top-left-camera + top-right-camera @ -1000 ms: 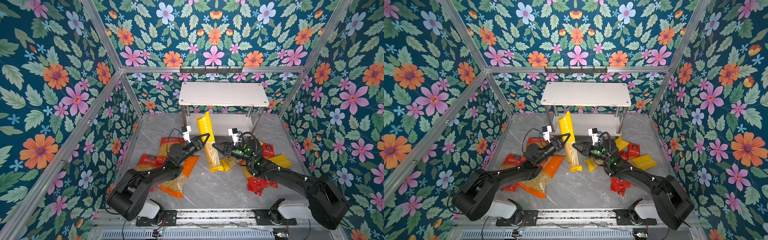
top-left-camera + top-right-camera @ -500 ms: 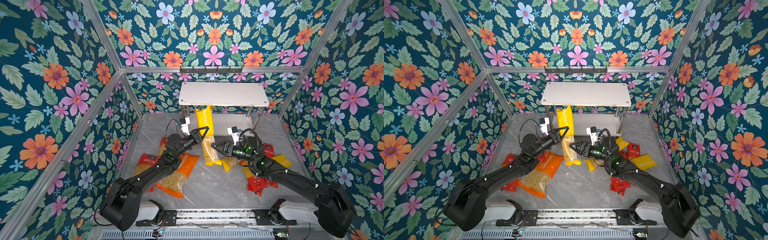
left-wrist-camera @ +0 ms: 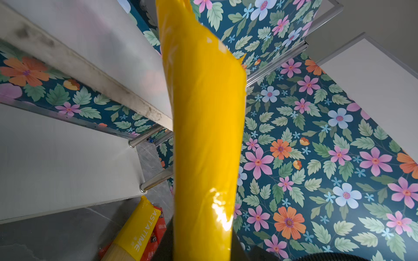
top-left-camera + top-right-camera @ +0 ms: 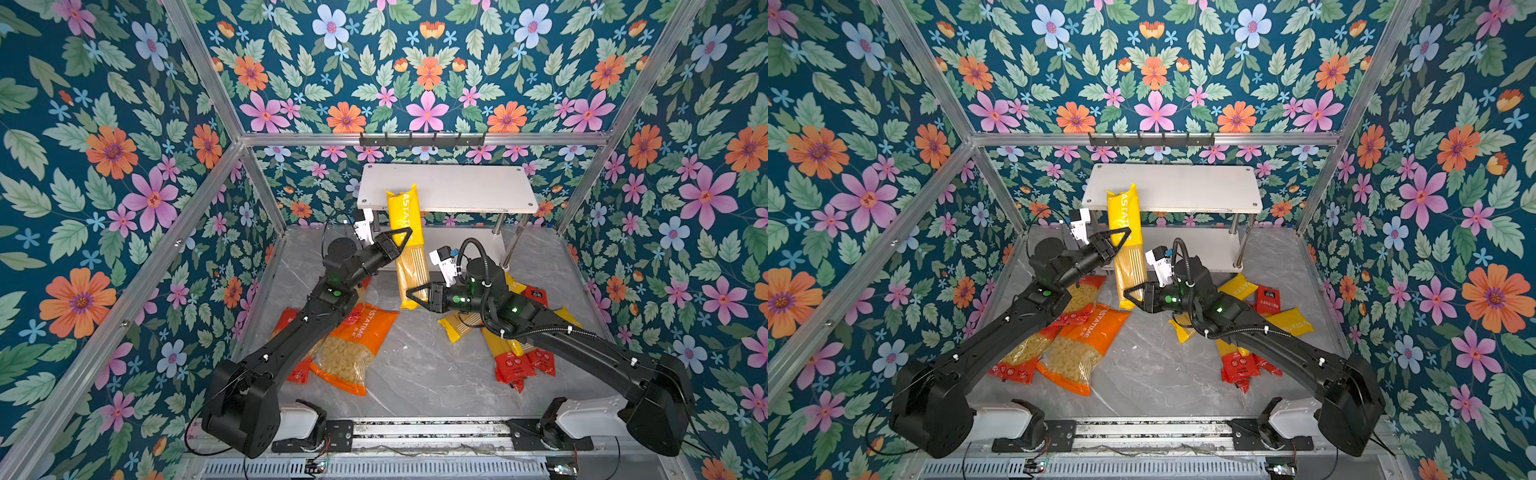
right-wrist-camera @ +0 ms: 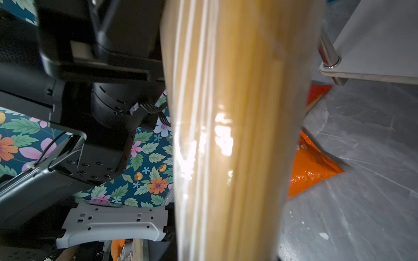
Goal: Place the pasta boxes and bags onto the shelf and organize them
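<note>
we held the long yellow pack (image 4: 403, 208) steeply tilted toward 12 o'clock, its top against the upper board edge of the shelf (image 4: 457, 183); left pincer (image 4: 404, 240) clenched on its middle, right pincer (image 4: 417, 293) on its lower end.

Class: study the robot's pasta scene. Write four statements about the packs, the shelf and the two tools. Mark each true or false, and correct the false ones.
1. The left tool grips the long yellow plastic spaghetti pack, holding it up close to the white two-tier shelf. True.
2. The orange plastic macaroni bag sits on the shelf's lower board. False: it lies on the grey marble-look floor, partly under the left arm.
3. The right tool closes on the yellow pack's lower end. True.
4. The long red plastic spaghetti packs lie on the shelf's top board. False: they lie on the floor, partly under the right arm.
</note>
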### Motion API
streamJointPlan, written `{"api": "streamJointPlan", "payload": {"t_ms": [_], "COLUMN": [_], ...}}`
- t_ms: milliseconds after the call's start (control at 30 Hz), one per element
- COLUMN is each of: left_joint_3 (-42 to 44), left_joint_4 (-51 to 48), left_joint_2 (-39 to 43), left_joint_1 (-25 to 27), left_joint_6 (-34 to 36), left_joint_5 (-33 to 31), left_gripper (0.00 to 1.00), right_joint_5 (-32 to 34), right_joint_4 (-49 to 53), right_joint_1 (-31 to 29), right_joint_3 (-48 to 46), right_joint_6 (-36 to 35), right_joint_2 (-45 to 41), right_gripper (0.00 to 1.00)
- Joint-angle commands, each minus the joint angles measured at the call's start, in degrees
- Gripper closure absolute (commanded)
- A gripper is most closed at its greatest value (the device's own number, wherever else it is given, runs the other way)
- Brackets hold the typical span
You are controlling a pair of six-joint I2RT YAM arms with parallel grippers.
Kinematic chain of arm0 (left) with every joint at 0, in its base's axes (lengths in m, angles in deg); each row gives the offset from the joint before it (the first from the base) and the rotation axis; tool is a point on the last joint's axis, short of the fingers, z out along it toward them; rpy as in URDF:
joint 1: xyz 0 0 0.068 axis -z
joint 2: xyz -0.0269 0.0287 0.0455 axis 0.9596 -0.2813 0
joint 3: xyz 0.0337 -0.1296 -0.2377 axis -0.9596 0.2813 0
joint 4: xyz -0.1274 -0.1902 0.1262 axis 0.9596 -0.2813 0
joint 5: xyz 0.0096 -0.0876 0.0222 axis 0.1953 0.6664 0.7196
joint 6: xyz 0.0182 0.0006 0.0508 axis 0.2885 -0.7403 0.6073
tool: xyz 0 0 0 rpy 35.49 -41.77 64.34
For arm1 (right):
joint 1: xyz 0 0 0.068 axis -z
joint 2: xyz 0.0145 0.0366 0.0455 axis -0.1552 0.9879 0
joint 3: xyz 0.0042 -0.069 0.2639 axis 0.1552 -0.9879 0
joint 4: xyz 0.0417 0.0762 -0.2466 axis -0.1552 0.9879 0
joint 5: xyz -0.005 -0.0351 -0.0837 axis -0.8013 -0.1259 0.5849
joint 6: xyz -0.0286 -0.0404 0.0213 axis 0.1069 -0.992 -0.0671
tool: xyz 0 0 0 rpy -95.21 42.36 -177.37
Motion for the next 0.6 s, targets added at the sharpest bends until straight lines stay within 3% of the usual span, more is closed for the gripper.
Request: {"api": "streamJointPlan", "payload": {"t_ms": [0,133,267,433,567], "left_joint_3": [-3.83,-11.2,-15.99,-13.84,-10.52], "left_joint_4": [0.47,-7.26,-15.82,-16.83,-16.92], "left_joint_2": [-0.28,-1.86,-0.4,2.71,5.28], "left_joint_1": [-2.22,-6.38,-12.94,-17.63,-18.96], "left_joint_6": [-0.93,0.63,3.55,2.63,1.99], "left_joint_5": [0.78,2.27,1.83,0.76,-0.45], "left_gripper": [0.6,0.35,0.23,0.2,0.19], "right_joint_5": [0.8,-4.4,-10.57,-15.63,-15.99], "right_joint_4": [1.22,0.22,-1.18,-2.26,-5.2], "right_joint_1": [0.18,3.86,8.04,9.6,9.18], "right_joint_3": [5.29,15.12,26.67,41.86,48.97], "right_joint_6": [-2.66,3.8,14.19,24.85,33.65], "right_joint_2": [2.37,7.61,14.71,26.75,33.64], "right_gripper": [0.79,0.86,0.91,0.92,0.93]}}
